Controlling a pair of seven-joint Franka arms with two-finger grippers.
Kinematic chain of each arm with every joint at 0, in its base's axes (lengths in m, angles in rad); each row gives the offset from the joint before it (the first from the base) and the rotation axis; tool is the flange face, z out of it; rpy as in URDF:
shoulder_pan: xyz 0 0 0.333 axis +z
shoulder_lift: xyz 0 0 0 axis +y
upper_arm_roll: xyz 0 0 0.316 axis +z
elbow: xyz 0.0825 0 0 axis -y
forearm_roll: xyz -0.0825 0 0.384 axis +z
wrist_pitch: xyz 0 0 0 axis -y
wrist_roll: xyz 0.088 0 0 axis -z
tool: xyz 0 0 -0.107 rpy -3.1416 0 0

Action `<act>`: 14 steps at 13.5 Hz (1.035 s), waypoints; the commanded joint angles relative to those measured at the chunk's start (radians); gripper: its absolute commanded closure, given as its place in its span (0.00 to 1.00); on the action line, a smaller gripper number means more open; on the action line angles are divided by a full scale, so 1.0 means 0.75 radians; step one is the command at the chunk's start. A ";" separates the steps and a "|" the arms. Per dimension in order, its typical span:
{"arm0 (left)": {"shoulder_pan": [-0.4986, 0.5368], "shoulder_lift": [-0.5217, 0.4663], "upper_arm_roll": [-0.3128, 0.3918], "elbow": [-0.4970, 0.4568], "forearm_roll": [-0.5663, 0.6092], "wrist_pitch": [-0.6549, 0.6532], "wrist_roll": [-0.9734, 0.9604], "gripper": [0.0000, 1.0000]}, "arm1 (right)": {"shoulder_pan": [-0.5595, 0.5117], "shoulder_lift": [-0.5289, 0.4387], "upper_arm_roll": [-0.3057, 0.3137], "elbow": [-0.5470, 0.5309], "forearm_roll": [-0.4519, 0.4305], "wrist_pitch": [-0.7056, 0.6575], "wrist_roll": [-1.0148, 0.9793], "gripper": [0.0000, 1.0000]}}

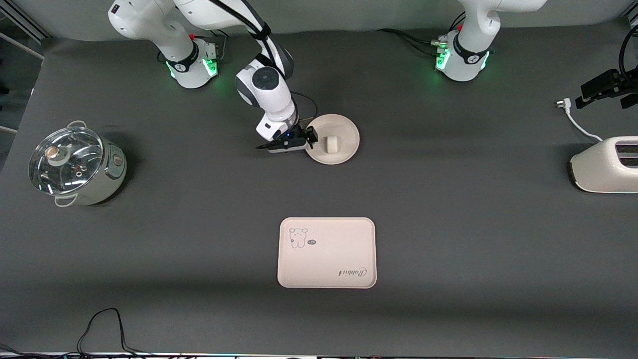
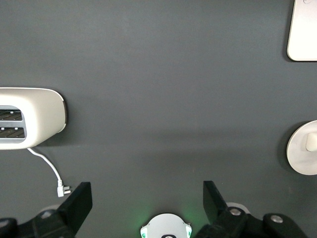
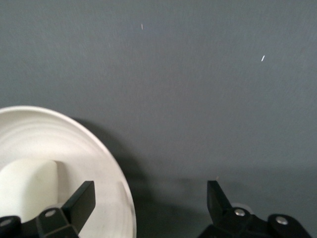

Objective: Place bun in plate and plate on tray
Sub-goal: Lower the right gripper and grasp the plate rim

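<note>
The white bun [image 1: 330,144] lies in the round cream plate [image 1: 344,130], which sits mid-table, farther from the front camera than the tray [image 1: 326,253]. My right gripper [image 1: 295,142] is low at the plate's rim on the side toward the right arm's end. It is open: in the right wrist view [image 3: 148,198] one finger [image 3: 81,198] is over the plate [image 3: 59,134] beside the bun [image 3: 27,186], the other over bare table. My left gripper [image 2: 147,198] is open and empty, waiting high out to the side of its own base. Its view shows the plate [image 2: 299,153], bun [image 2: 312,141] and tray [image 2: 303,29].
A glass-lidded pot [image 1: 75,164] stands toward the right arm's end of the table. A cream toaster [image 1: 605,164] with its unplugged white cord [image 1: 573,119] stands toward the left arm's end; it also shows in the left wrist view [image 2: 29,116]. Dark mat lies between plate and tray.
</note>
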 commanded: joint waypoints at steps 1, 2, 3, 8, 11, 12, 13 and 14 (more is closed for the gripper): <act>-0.008 0.011 0.000 0.035 -0.009 -0.038 0.018 0.00 | -0.009 0.010 0.071 0.007 0.207 0.023 -0.135 0.00; -0.010 0.013 -0.002 0.033 -0.007 -0.036 0.018 0.00 | -0.009 0.008 0.083 0.009 0.291 0.017 -0.192 0.00; -0.010 0.013 -0.002 0.033 -0.005 -0.036 0.018 0.00 | -0.009 0.000 0.098 0.011 0.355 0.010 -0.247 0.00; -0.021 0.044 -0.006 0.024 -0.005 -0.022 0.010 0.00 | -0.031 0.006 0.096 0.011 0.388 0.004 -0.381 0.00; -0.015 0.042 -0.004 0.026 -0.003 -0.024 0.012 0.00 | -0.041 0.006 0.092 0.011 0.388 -0.004 -0.383 0.36; -0.015 0.044 -0.004 0.026 -0.001 -0.012 0.012 0.00 | -0.051 0.004 0.092 0.011 0.388 -0.022 -0.383 0.50; -0.015 0.048 -0.004 0.026 -0.001 -0.012 0.012 0.00 | -0.051 0.004 0.092 0.013 0.388 -0.039 -0.381 0.62; -0.019 0.048 -0.004 0.024 0.001 -0.014 0.012 0.00 | -0.049 0.006 0.092 0.013 0.388 -0.037 -0.381 0.68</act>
